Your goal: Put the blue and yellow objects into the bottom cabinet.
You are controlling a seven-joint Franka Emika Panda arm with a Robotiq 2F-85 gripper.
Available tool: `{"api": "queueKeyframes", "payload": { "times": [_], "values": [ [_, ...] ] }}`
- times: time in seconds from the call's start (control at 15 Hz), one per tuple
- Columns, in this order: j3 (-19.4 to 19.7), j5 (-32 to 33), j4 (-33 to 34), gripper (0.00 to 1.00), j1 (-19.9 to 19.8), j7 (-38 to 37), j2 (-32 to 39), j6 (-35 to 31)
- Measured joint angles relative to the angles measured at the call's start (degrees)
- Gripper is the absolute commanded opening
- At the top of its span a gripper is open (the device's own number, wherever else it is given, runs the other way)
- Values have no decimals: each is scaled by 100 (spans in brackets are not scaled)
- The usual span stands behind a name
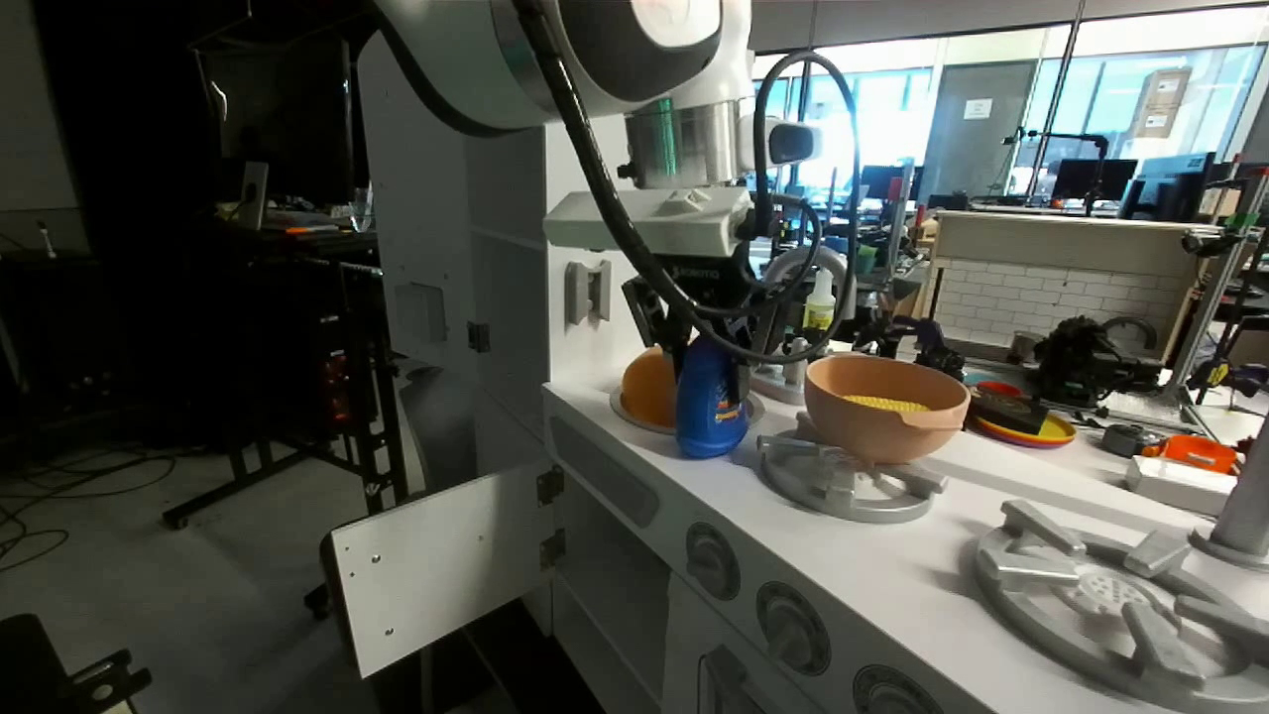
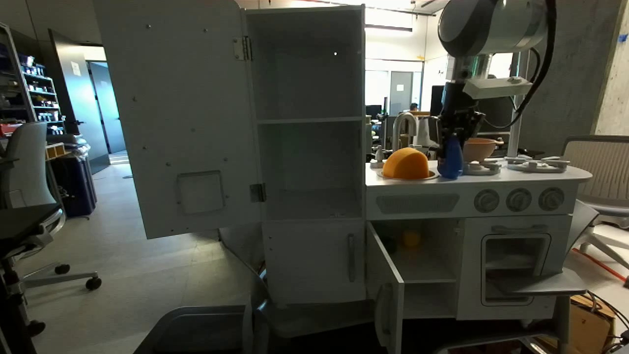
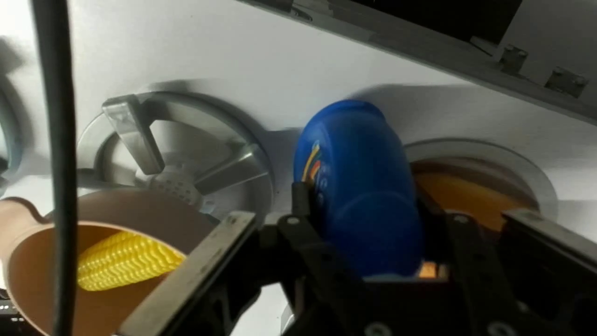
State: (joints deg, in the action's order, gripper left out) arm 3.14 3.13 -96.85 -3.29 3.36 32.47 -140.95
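Observation:
The blue bottle (image 3: 357, 163), with a coloured label, stands upright on the white countertop (image 1: 639, 451). My gripper (image 3: 361, 200) comes down over its top, with fingers (image 3: 301, 198) at both sides, closing on it. The upper end of the bottle is hidden between the jaws. In an exterior view, a small rounded yellow object (image 2: 411, 239) sits inside the bottom cabinet (image 2: 430, 281), on its upper shelf. That cabinet's white door (image 2: 385, 290) hangs open, and its inner face (image 1: 446, 560) shows in an exterior view.
An orange dome (image 2: 406, 163) rests in the sink beside the bottle. On the grey burner (image 1: 843, 496) stands a tan bowl (image 1: 882, 436) with yellow corn (image 3: 128, 260) inside. The tall cabinet's door (image 2: 186, 123) is swung open. A faucet (image 2: 405, 123) rises behind the sink.

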Motion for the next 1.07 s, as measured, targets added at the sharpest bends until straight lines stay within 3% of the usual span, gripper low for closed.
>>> {"api": "queueKeyframes", "payload": {
  "times": [0.53,0.8,1.07],
  "values": [
    [4,17,-13,23,-8,388,-47,187],
    [2,22,-687,23,-144,1199,-582,512],
    [-1,22,-1789,23,-358,1933,-1287,466]
  ]
}}
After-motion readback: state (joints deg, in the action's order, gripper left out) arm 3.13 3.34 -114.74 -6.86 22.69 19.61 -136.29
